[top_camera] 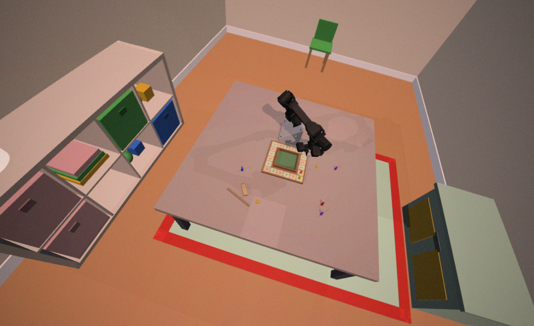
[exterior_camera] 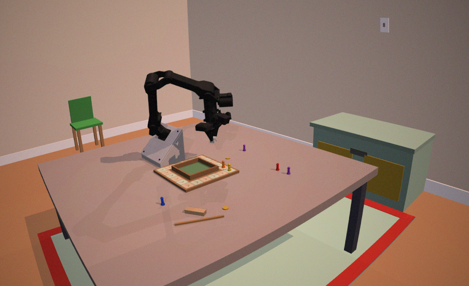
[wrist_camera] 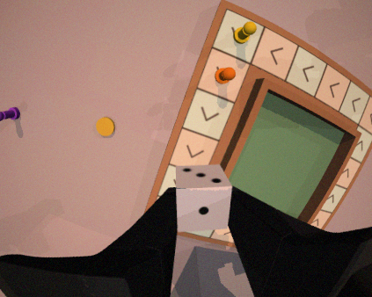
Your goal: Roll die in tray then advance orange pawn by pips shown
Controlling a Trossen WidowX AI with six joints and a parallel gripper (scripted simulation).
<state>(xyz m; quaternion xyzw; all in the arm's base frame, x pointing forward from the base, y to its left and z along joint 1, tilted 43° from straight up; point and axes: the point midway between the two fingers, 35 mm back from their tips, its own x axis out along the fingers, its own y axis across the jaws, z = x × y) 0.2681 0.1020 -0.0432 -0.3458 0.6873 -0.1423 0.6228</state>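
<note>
The black gripper (wrist_camera: 202,226) pinches the white cube die (wrist_camera: 202,199); dropping it into the green tray (wrist_camera: 292,152) and moving the orange pawn (wrist_camera: 224,74) are left.

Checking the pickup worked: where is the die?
In the wrist view the die sits clamped between the fingers, raised beside the board's edge, short of the tray.
</note>
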